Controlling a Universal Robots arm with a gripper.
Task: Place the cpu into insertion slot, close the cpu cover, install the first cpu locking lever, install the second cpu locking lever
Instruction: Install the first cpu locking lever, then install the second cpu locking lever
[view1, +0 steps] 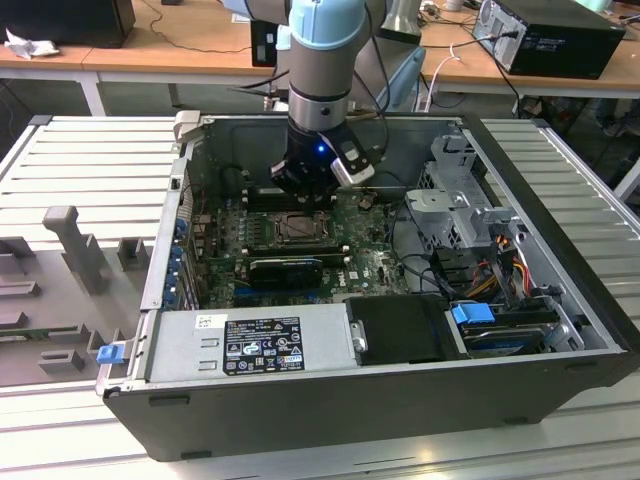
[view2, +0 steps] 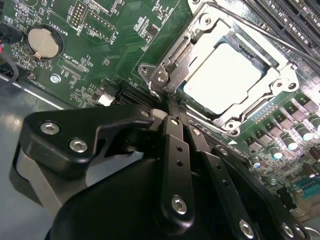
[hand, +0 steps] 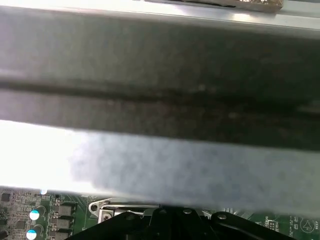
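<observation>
In the second wrist view the cpu (view2: 225, 77) lies flat in the insertion slot (view2: 248, 48), its pale silver top showing through the cut-out of the cpu cover (view2: 281, 84). The cover lies down flat over the socket. A thin metal lever rod (view2: 265, 27) runs along the socket's far side. My gripper (view2: 173, 106) is shut, with its black fingers (view2: 176, 145) pressed together and their tips just beside the cover's hinged corner (view2: 162, 75). I see nothing between them. In the exterior view the gripper (view1: 303, 203) hangs low over the socket (view1: 300, 229) inside the open computer case.
A long black expansion card (view1: 285, 268) sits beside the socket, with the grey power supply (view1: 250, 345) beyond it. The drive cage (view1: 465, 205) and cables fill the exterior view's right. Memory slots (view2: 295, 15), capacitors (view2: 300, 132) and a coin battery (view2: 42, 42) surround the socket.
</observation>
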